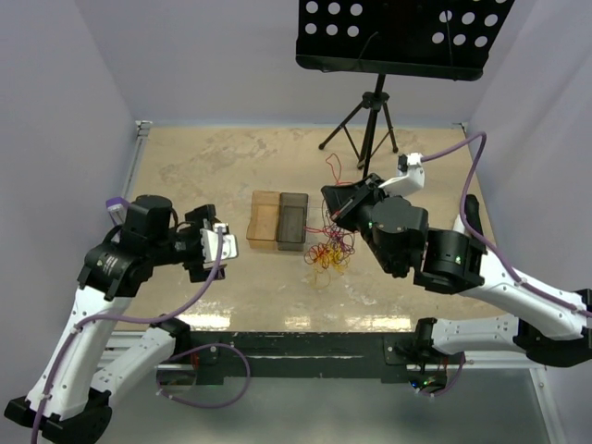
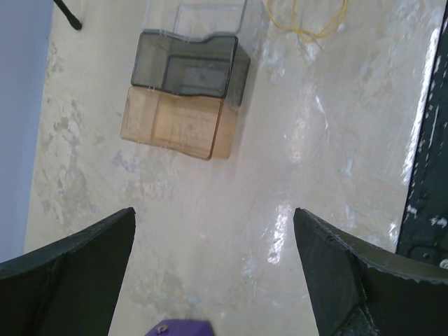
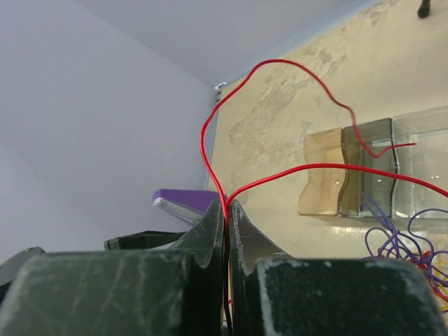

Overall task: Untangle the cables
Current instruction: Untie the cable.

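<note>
The cables (image 1: 327, 251) lie in a tangle of thin yellow, orange, red and purple wires on the table, just right of the boxes. My right gripper (image 1: 337, 207) hangs above the tangle, shut on a red wire (image 1: 334, 168) that loops upward from its tips. In the right wrist view the jaws (image 3: 227, 206) are pressed together on the red wire (image 3: 280, 63), and purple loops (image 3: 392, 238) show lower right. My left gripper (image 1: 216, 243) is open and empty over bare table, left of the boxes. In the left wrist view its fingers (image 2: 84, 266) stand wide apart, with a yellow wire (image 2: 308, 24) far ahead.
An amber box (image 1: 264, 219) and a dark grey box (image 1: 292, 220) stand side by side mid-table, also in the left wrist view (image 2: 175, 126). A clear box (image 3: 423, 161) adjoins them. A black music stand (image 1: 398, 37) on a tripod (image 1: 365, 120) stands at the back.
</note>
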`<state>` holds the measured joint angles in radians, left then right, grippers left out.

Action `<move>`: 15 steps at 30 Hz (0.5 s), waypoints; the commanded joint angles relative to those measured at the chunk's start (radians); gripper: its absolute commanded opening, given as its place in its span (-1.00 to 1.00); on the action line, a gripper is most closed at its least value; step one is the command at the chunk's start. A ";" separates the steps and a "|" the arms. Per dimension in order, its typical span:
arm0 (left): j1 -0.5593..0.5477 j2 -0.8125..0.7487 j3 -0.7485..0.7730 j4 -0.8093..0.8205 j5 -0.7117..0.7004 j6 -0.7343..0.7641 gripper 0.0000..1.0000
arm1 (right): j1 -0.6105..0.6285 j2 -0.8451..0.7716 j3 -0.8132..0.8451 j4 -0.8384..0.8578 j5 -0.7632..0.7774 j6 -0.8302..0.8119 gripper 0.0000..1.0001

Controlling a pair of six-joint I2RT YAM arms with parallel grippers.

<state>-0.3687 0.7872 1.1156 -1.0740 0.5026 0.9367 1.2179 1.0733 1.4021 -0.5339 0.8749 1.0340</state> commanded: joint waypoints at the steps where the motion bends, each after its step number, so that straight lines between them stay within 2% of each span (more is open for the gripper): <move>1: 0.004 0.026 0.035 0.107 0.126 -0.218 1.00 | 0.011 -0.007 0.017 0.109 -0.060 -0.037 -1.00; 5: 0.004 0.008 -0.066 0.288 0.299 -0.381 1.00 | 0.020 -0.001 0.024 0.159 -0.103 -0.051 -1.00; 7: 0.004 -0.041 -0.161 0.418 0.410 -0.406 1.00 | 0.025 0.010 0.035 0.181 -0.122 -0.057 -1.00; 9: 0.004 -0.069 -0.241 0.593 0.454 -0.476 1.00 | 0.035 0.019 0.049 0.193 -0.135 -0.064 -1.00; 15: 0.004 -0.006 -0.266 0.701 0.628 -0.533 1.00 | 0.072 0.048 0.083 0.222 -0.142 -0.072 -1.00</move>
<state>-0.3676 0.7570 0.8524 -0.5678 0.9367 0.4957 1.2701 1.1168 1.4292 -0.3855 0.7563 0.9852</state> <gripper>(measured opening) 0.997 0.014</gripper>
